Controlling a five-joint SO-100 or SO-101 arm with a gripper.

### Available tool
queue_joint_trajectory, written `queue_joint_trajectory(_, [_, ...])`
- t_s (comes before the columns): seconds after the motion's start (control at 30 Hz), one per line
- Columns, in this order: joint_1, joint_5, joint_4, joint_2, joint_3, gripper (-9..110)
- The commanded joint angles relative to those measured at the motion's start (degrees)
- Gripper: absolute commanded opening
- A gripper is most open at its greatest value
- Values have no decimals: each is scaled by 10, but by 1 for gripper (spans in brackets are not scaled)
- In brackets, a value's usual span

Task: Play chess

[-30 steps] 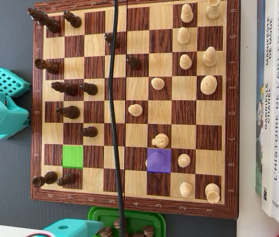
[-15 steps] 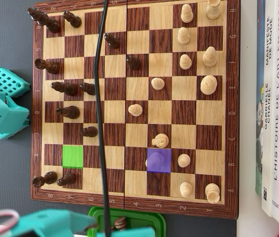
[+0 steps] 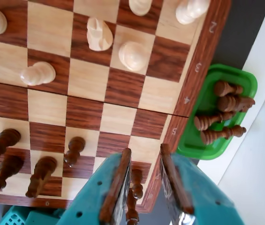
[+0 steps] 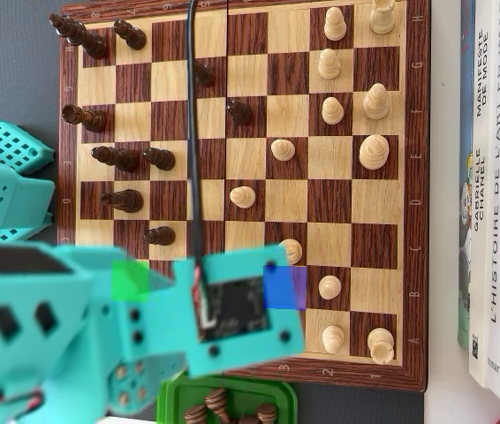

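hovering above the near edge of the chessboard (image 4: 241,371), the claw (image 3: 144,187) is seen in the wrist view with its two fingers spread and nothing pinched between them; through the gap a dark piece (image 3: 135,180) standing on the board below is visible. the piece to be moved cannot be told for certain. in the overhead view a purple marked square (image 4: 296,287) lies half hidden under the arm (image 4: 232,309), and a green marked square (image 4: 131,281) shows at the arm's left side. a light piece (image 4: 291,251) stands just above the purple square and another light piece (image 4: 329,286) just to its right.

the main risk is judged to be crowding. several dark pieces (image 3: 41,171) lean close together on the squares left of the claw in the wrist view, and a descent slightly off line is likely to tip one of them or push it onto a neighbouring square. if the purple square is the target, the two light pieces beside it could be knocked by a finger that is spread too wide.

a black cable (image 4: 190,132) hangs across the board in the overhead view, near a dark pawn (image 4: 204,72); it could be dragged over pieces as the arm swings.

captured dark pieces (image 3: 221,112) lie in the green tray (image 3: 242,79) just off the board, on the surface (image 3: 263,154).
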Motion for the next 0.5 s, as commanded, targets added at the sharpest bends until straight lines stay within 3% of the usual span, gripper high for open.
queue_joint_trajectory(0.0, [-4, 8, -13, 21, -8, 11])
queue_joint_trajectory(0.47, [-8, 142, -7, -94, -98, 11])
